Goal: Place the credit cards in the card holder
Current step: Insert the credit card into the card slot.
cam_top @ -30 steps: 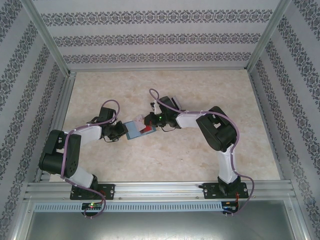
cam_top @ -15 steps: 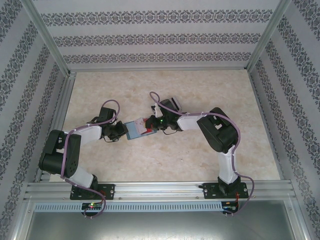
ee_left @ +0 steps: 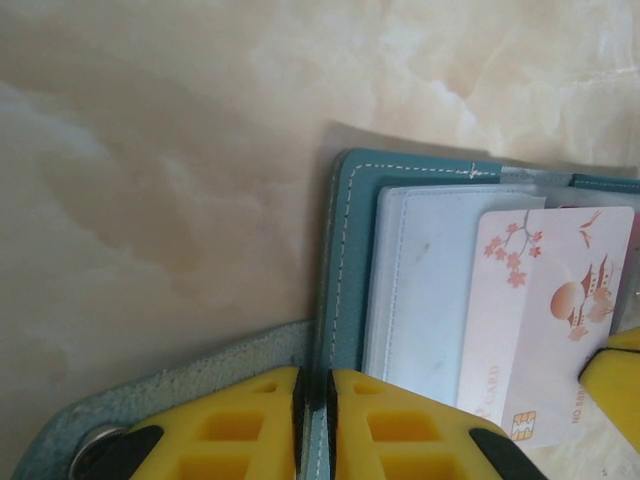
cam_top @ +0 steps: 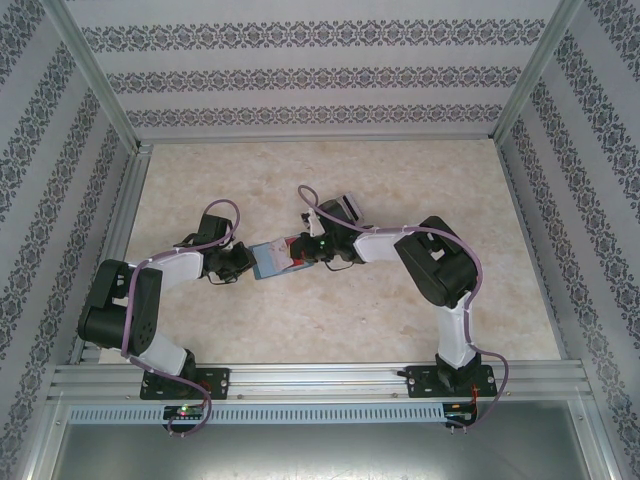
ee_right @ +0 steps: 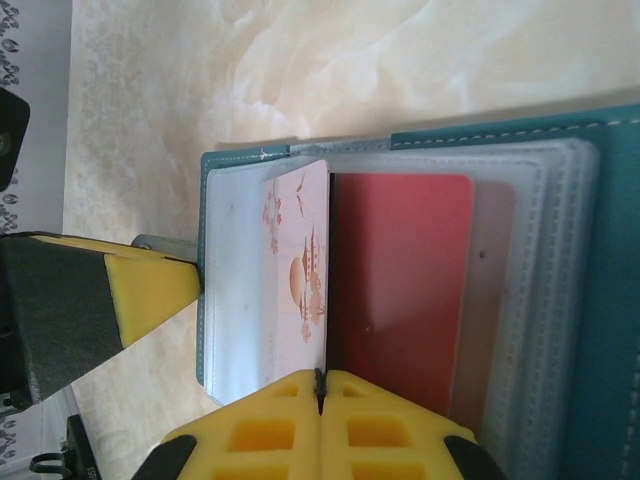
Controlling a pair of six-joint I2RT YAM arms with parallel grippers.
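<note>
The teal card holder (cam_top: 268,260) lies open mid-table between both grippers. My left gripper (ee_left: 312,400) is shut on the edge of its teal cover (ee_left: 350,260). The strap tab with its snap (ee_left: 95,450) lies to the left. My right gripper (ee_right: 321,385) is shut on a pale pink credit card with blossom print (ee_right: 295,270). It holds the card edge-up over the left clear sleeve (ee_right: 235,290). A red credit card (ee_right: 400,290) sits in the sleeve beside it. In the left wrist view the pink card (ee_left: 545,310) covers the right part of the sleeve (ee_left: 420,280).
A clear plastic tray (cam_top: 345,206) stands just behind the right arm. Patterned walls and aluminium posts (cam_top: 95,75) close in the marble table (cam_top: 420,170). The two grippers work a few centimetres apart; the right one's yellow finger (ee_left: 615,385) shows in the left wrist view.
My right gripper has moved slightly to the front and lower with the pink card, bringing it further over the holder's sleeves. The left gripper has held still on the cover.
</note>
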